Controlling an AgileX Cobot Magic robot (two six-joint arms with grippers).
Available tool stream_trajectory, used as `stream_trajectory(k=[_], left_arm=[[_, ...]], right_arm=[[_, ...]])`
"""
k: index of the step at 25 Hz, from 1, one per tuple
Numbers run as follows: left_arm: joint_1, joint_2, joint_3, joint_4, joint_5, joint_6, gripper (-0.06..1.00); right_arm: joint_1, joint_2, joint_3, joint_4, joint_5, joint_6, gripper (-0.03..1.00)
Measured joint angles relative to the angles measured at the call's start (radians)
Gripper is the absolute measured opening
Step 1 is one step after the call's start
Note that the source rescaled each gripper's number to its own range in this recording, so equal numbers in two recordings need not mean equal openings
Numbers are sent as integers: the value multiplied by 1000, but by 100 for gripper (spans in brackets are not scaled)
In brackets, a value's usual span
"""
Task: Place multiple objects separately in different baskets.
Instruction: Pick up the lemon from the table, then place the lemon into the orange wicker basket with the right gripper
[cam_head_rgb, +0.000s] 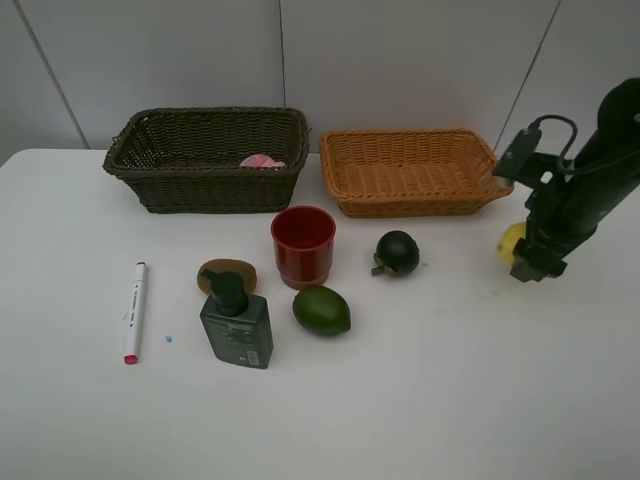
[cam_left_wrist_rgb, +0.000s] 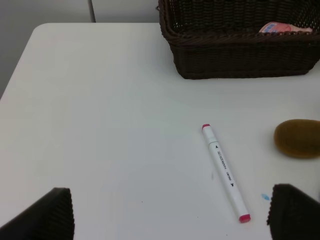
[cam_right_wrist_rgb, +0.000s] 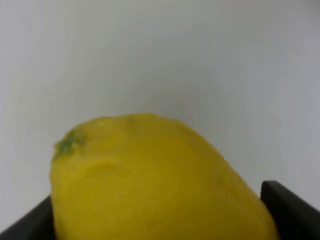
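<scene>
Right pincer (cam_right_wrist_rgb: 160, 220) straddles yellow lemon (cam_right_wrist_rgb: 160, 185), green-tipped stem end.

Yellow lemon (cam_right_wrist_rgb: 160, 185) (green stem nub) between right claw (cam_head_rgb: 527, 262) fingers, beside tan basket (cam_head_rgb: 410, 170).

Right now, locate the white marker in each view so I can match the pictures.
Exterior high: white marker lies on the table at the left, left of the kiwi.
Left wrist: marker lies in the middle, ahead of the open left gripper.
Right wrist: not in view.
Shared landmark: the dark basket.

white table (cam_head_rgb: 420, 400), grey panelled wall (cam_head_rgb: 400, 60)
</scene>
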Motion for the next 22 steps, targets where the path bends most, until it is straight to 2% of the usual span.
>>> stream_trajectory(k=[3, 8, 11, 15, 22], left_arm=[[0, 0, 0, 0, 0, 0, 100], [0, 0, 0, 0, 0, 0, 100], [0, 0, 0, 0, 0, 0, 100], [0, 0, 0, 0, 0, 0, 100], [0, 0, 0, 0, 0, 0, 100]], right_arm=[[0, -58, -74, 38, 57, 2, 75], [0, -108, -215, 136, 60, 22, 75], [0, -107, -280, 192, 5, 102, 75], [0, -72, -350, 215, -95, 251, 75], [0, 142, -505, 216, -139, 344, 75]])
